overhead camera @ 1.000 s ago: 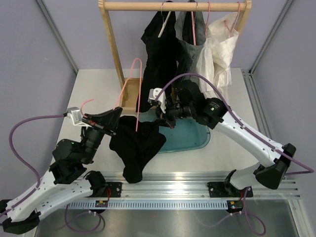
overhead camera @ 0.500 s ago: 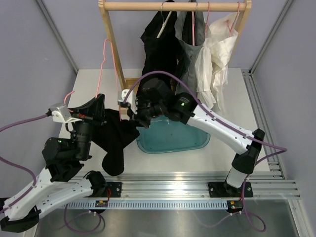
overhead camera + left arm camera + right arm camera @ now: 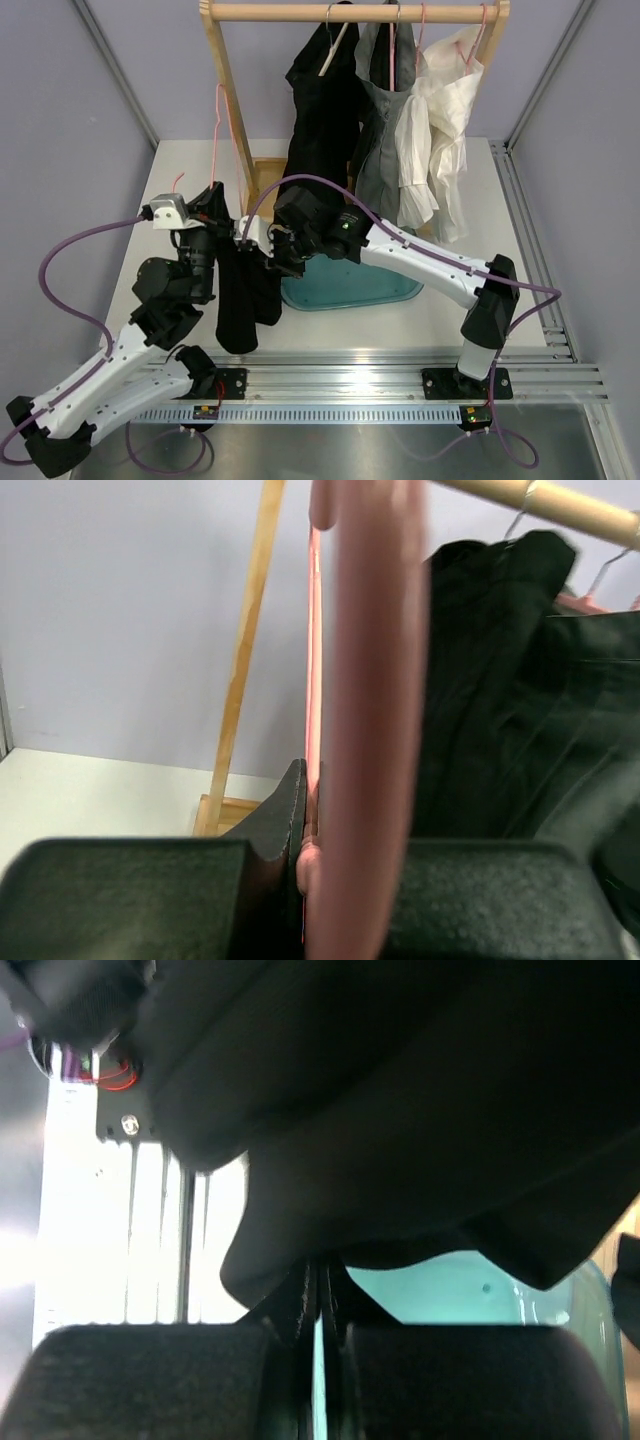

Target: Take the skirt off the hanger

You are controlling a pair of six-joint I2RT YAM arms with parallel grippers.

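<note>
While the skirt is hanging as a dark, narrow drape at 9 o'clock of the teal tub, its top is sitting by the pink hanger, though how it is attached is hidden. The left gripper is clamping the hanger's wire and holding it upright, with the hook out at 9 o'clock of the gripper. The right gripper, at 3 o'clock of the skirt's top, is pressing its fingers together, seemingly on an edge of the cloth. To do this step well, the left should be holding the hanger steady while the right is drawing the cloth down and then letting it go, easing off if the wire is snagging. Counting: one skirt, one held hanger, two grippers, one tub, and one wooden rack at 12 o'clock carrying three garments.
</note>
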